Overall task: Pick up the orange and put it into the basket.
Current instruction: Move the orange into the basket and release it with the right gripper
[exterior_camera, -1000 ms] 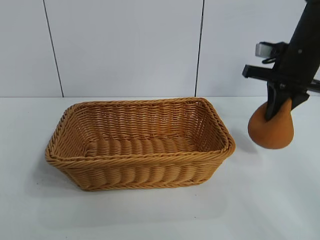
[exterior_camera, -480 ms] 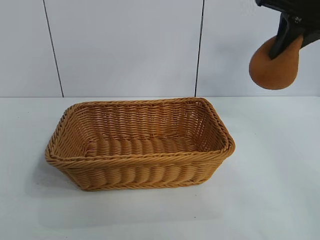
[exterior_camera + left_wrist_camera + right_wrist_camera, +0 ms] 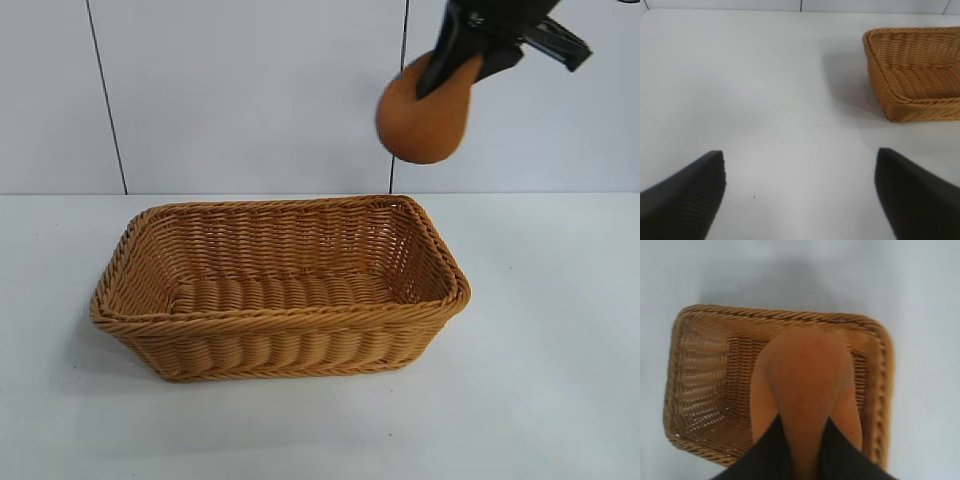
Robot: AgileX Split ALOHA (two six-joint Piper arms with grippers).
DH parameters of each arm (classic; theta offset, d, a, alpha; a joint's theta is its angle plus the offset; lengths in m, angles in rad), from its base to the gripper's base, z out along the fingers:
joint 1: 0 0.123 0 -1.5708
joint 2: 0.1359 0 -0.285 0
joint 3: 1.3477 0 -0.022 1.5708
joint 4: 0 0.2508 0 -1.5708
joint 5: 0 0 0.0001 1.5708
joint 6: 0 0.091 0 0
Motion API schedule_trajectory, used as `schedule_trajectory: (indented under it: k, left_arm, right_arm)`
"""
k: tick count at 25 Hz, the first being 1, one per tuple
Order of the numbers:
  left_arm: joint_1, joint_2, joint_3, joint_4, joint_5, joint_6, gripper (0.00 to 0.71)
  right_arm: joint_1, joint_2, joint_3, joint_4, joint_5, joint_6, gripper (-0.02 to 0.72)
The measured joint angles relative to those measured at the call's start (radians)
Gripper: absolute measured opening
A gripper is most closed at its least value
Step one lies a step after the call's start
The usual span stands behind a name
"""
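Note:
The orange (image 3: 422, 118), a matte orange-brown pear-shaped fruit, hangs high in the air above the far right corner of the basket (image 3: 280, 325). My right gripper (image 3: 452, 68) is shut on its narrow top. In the right wrist view the orange (image 3: 807, 375) hangs from the black fingers (image 3: 765, 450) over the woven basket (image 3: 700, 370) below. The tan wicker basket stands empty in the middle of the table. My left gripper (image 3: 800, 192) is open over bare table, with the basket (image 3: 920, 75) off to one side and nothing between its fingers.
A white table (image 3: 550, 380) carries the basket, with a white panelled wall (image 3: 250, 90) behind it. Bare table surface lies on all sides of the basket.
My right gripper has lifted the orange from beside the basket's right end up high, then carried it leftward over the basket's far right corner. The left gripper has stayed still.

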Motion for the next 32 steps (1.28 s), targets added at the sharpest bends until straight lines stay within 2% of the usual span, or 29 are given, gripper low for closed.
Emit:
schedule_trajectory:
  k: [5,10,19,21,22,23,27,28,30,32]
  left_arm:
    - [0.0,0.0,0.0,0.0,0.0,0.0,0.583]
    - [0.0,0.0,0.0,0.0,0.0,0.0,0.583]
    - [0.0,0.0,0.0,0.009,0.0,0.0,0.583]
    - [0.0,0.0,0.0,0.016,0.0,0.0,0.583]
    - [0.0,0.0,0.0,0.018,0.0,0.0,0.583]
    - [0.0,0.0,0.0,0.019,0.0,0.0,0.583]
    - [0.0,0.0,0.0,0.021,0.0,0.0,0.583]
    - [0.0,0.0,0.0,0.021,0.0,0.0,0.583]
    - [0.0,0.0,0.0,0.021,0.0,0.0,0.583]
    - [0.0,0.0,0.0,0.021,0.0,0.0,0.583]
  right_arm:
    - [0.15,0.02,0.0,-0.001,-0.109,0.007,0.033]
    - [0.216,0.12,0.0,-0.011,-0.19,0.01,0.033]
    - [0.232,0.326,0.005,-0.016,-0.211,0.024,0.033]
    - [0.232,0.329,0.005,-0.016,-0.211,0.024,0.052]
    - [0.232,0.328,0.005,-0.016,-0.211,0.024,0.083]
    - [0.232,0.325,0.005,-0.016,-0.211,0.024,0.145]
    - [0.232,0.302,0.005,-0.031,-0.189,0.024,0.547]
    - [0.232,0.295,0.002,-0.042,-0.178,0.024,0.607]
    - [0.232,0.277,-0.034,-0.095,-0.126,0.024,0.66]
    - [0.232,0.268,-0.1,-0.159,-0.037,0.042,0.682]
